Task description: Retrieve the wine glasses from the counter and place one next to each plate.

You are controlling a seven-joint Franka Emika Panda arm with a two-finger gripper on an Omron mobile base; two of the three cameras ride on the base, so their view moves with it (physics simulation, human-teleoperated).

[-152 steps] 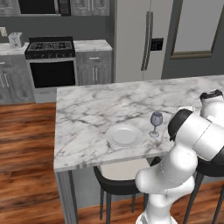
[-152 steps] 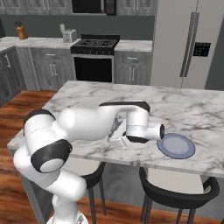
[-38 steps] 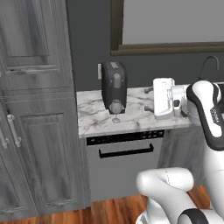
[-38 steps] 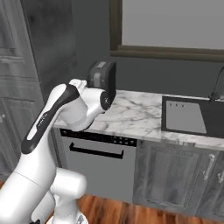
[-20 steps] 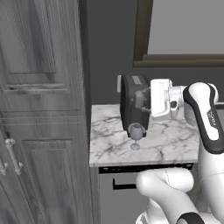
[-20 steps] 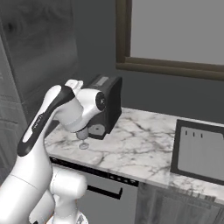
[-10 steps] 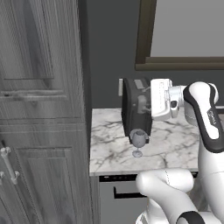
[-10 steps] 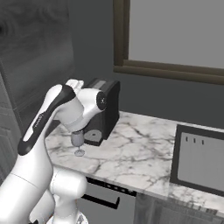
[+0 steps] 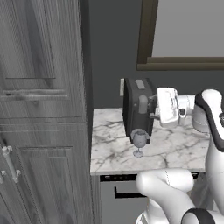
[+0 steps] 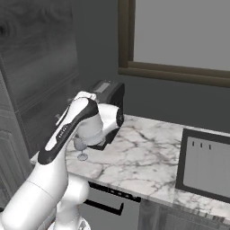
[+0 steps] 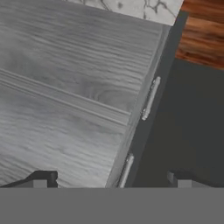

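Note:
One wine glass [image 9: 139, 141] stands upright near the front of the counter [image 9: 109, 151], just ahead of a black appliance [image 9: 136, 105]. In the right base view the wine glass [image 10: 81, 147] peeks out from behind my forearm, on the counter [image 10: 139, 150]. My gripper [image 9: 155, 107] hangs above and to the right of the glass, level with the appliance and pointing left, apart from the glass. The hand view shows my gripper [image 11: 111, 179] with its fingertips [image 11: 43, 178] wide apart and nothing between them: open. The plates are out of view.
A tall grey cabinet [image 9: 41, 109] with bar handles rises left of the counter. Below the slab is a grey front with a black handle [image 9: 127, 192]. A dark sink [image 10: 204, 166] lies at the right. A framed window [image 10: 179, 40] is behind.
The base has driven from the island to this counter, and my arm moved a little in the last second. The glass stays put on the slab. My jaws stay open.

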